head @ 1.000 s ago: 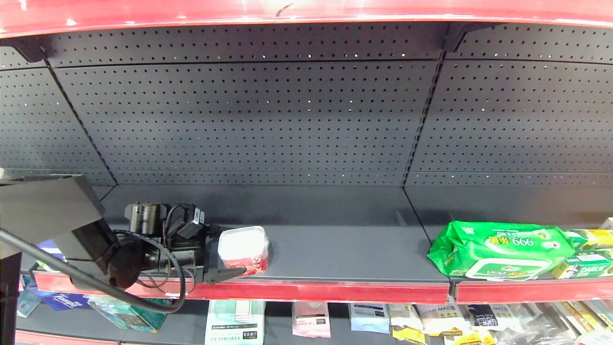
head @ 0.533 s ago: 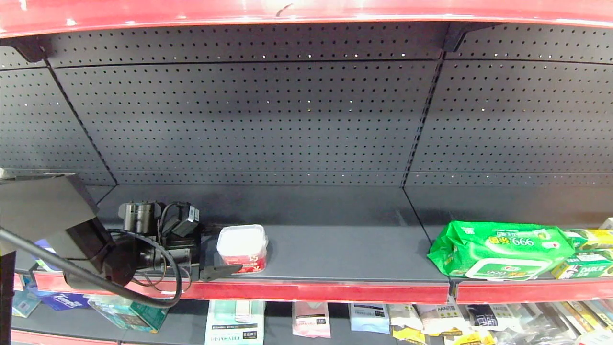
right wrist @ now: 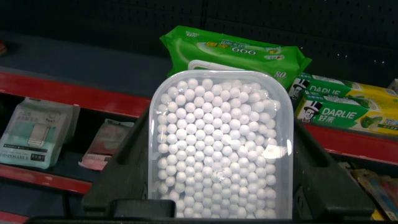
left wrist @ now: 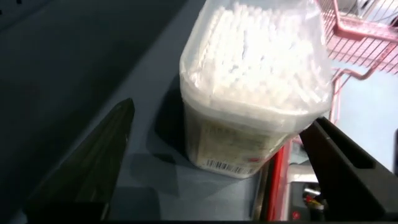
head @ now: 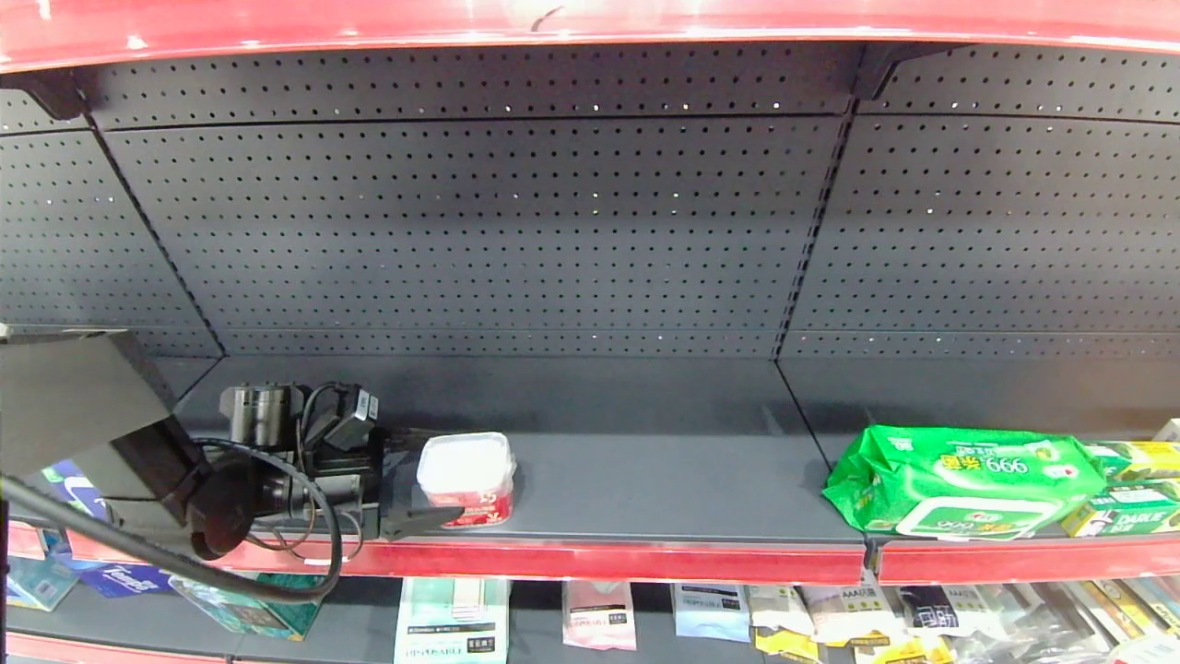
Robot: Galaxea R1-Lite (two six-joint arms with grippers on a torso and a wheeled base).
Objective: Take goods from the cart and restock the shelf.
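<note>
Plainly, the left gripper [left wrist: 219, 121] stands open astride the swab tub [head: 466, 475] at the shelf's [head: 645, 480] near left edge — the right gripper [right wrist: 222, 127] clamps a second swab tub [right wrist: 221, 155].

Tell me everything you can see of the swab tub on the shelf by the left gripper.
The swab tub is a clear plastic box with rounded corners, packed with white cotton tips, with a red and white label and barcode low on its side. It stands upright on the dark shelf near the red front edge, between the open fingers of the left gripper, which do not visibly press it.
</note>
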